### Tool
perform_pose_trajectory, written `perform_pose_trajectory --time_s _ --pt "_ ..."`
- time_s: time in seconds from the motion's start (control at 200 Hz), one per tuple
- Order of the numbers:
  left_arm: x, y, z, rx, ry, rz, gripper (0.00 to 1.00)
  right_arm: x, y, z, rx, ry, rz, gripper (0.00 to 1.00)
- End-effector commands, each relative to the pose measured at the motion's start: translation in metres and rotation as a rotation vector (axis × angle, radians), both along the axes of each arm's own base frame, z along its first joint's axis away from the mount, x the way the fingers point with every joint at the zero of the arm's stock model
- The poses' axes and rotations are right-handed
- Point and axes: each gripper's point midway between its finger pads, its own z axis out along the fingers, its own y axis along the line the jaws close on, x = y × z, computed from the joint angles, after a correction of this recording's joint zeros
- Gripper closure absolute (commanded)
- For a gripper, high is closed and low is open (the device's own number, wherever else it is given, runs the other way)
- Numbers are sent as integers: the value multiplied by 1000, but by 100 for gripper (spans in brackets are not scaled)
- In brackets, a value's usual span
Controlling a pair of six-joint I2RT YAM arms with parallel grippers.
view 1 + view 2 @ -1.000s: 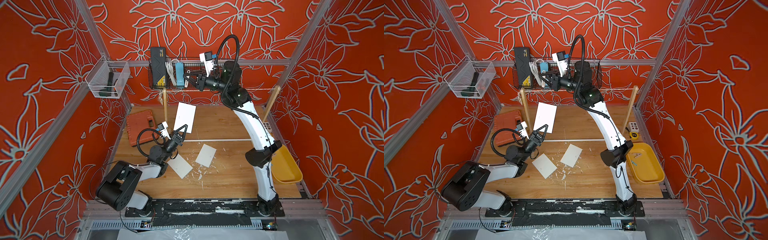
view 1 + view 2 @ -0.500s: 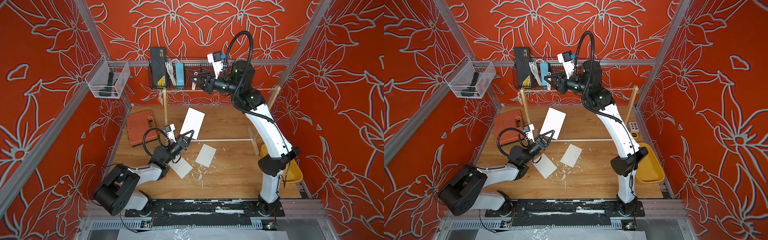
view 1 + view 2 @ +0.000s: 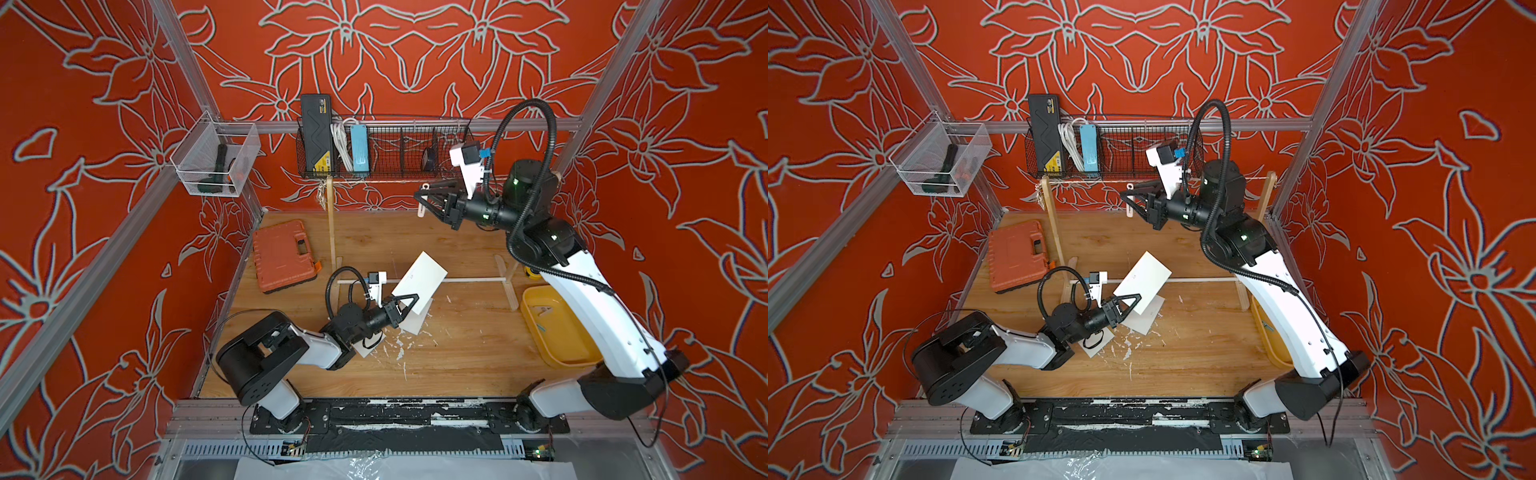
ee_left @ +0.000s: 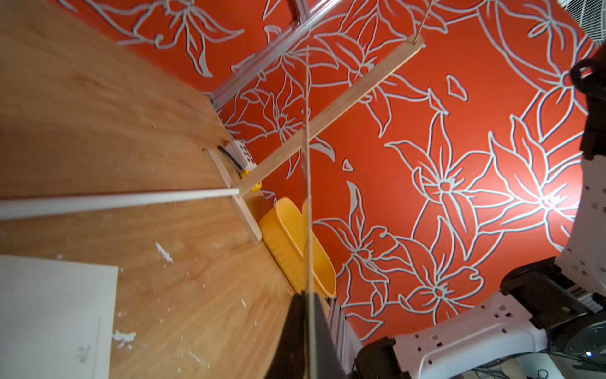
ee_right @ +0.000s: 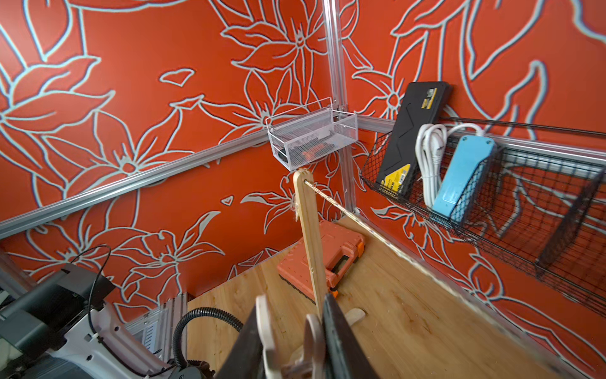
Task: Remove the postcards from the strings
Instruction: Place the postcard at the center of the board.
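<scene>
Swung rightward since a second ago, the left pincer (image 3: 415,297) is clamping a plain white rectangular postcard (image 3: 420,276) well below the twisted beige twine (image 5: 344,210); the right pincer (image 3: 419,196) is pinching a pale wooden clothespeg (image 5: 264,328) beside it.

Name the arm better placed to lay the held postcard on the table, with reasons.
Left. The left pincer is shut on the held postcard, over the table, well above a second postcard lying there. The right pincer is up by the string, shut on a clothespeg.
</scene>
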Motion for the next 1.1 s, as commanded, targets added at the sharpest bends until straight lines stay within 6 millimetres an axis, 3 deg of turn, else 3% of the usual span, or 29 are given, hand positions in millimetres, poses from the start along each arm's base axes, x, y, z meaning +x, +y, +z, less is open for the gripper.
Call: perform_pose_trajectory --time_s 0.0,0.27,0.405,0.691,0.891,1.096 --pt "-5 -18 5 -58 3 -53 100 3 -19 -8 -7 -34 -86 72" --pt "-18 -70 -41 -7 141 -167 100 -12 -54 -42 -47 6 -185 71" --pt "-21 -93 -63 64 197 -209 100 -15 -61 -51 -42 29 -203 72" --pt "-17 -106 -109 217 316 -212 100 -15 -67 -59 -47 44 -218 72" --pt "-18 -105 -119 271 339 -208 70 -15 -68 -59 -46 47 -219 71" --pt "-16 -94 -112 309 318 -163 50 -14 -73 -63 -63 57 -242 71"
